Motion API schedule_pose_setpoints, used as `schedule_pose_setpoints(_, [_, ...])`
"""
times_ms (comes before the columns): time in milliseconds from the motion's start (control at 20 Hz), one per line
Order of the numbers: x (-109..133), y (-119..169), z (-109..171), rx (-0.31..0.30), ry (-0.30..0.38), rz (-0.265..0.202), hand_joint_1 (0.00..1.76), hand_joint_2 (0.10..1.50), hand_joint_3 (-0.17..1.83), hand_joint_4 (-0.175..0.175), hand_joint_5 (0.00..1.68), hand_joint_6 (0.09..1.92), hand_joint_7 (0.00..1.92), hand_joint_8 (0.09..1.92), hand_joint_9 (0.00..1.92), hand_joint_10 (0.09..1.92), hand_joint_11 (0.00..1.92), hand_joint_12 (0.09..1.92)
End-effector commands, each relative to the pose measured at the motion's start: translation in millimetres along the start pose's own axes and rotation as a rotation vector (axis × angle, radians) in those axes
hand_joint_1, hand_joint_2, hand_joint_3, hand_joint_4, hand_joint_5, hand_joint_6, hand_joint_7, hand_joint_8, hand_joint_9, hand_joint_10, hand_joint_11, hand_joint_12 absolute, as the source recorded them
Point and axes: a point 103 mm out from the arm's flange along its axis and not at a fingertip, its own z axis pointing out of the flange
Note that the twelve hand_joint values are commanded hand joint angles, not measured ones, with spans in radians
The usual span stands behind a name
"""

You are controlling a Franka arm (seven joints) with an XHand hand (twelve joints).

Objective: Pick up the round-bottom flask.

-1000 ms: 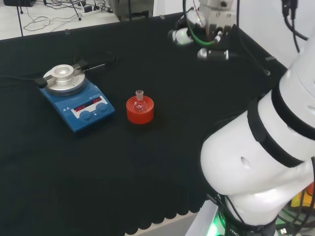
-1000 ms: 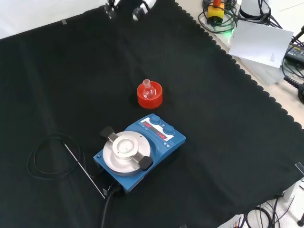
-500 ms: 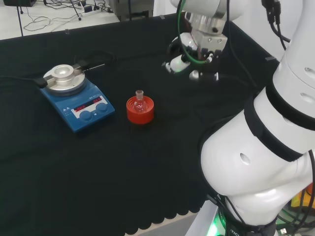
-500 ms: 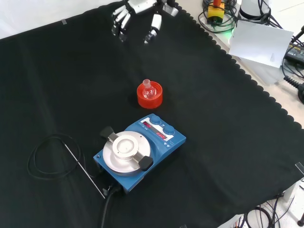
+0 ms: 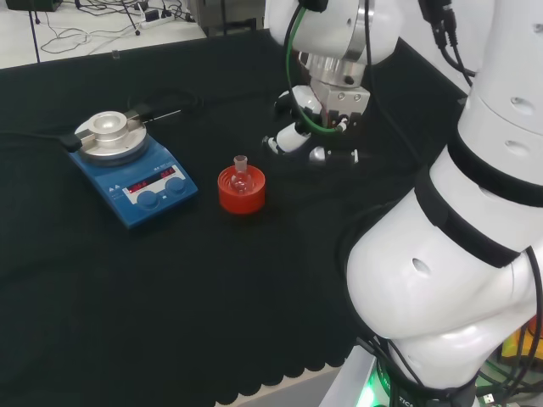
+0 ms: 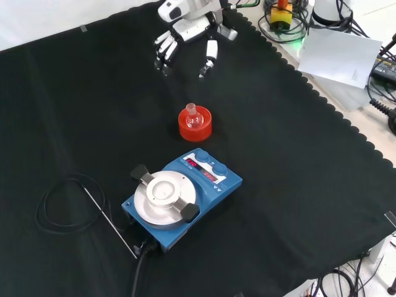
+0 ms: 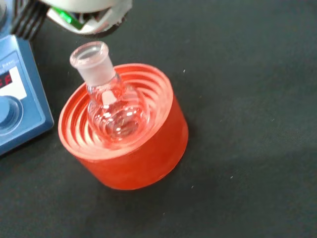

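Wrist view gives me the best look at the round-bottom flask (image 7: 114, 111): small, clear glass, a round bulb with a short neck that flares slightly to a thick rim, standing upright with the neck up. I can't tell whether anything is inside; the glass takes a pink cast from what sits under it. The bulb rests in the hollow of a red ribbed stand (image 7: 126, 144), whose stepped rings circle the bulb. A corner of the blue hotplate (image 7: 17, 106) sits just beside the stand. From the front view, I see the flask (image 6: 193, 116) in its stand (image 6: 195, 125) near the middle of the black cloth (image 6: 297, 185), with the hotplate (image 6: 182, 198) nearer the camera and apart from it. The hand (image 6: 185, 37) hangs above the cloth farther off than the flask, fingers spread and fairly straight, thumb held apart, holding nothing. In the head view, the hand (image 5: 297, 140) sits to the right of the flask (image 5: 241, 170), not touching it.
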Motion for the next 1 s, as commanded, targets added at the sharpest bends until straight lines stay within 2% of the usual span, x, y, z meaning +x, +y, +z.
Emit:
schedule_pose_setpoints(50, [15,16,26,0.021,0.025,-0.03,0.83,0.59,0.61,-0.029,0.47,0.41,0.24,0.66,0.41,0.68,0.08,1.42])
schedule_pose_setpoints(500, [34,27,41,0.02,0.017,-0.074,0.83,0.58,0.6,-0.027,0.51,0.43,0.23,0.67,0.41,0.69,0.08,1.42])
schedule_pose_setpoints(1000, [28,42,55,0.039,0.035,-0.074,0.84,0.58,0.59,-0.029,0.53,0.44,0.23,0.67,0.41,0.69,0.08,1.42])
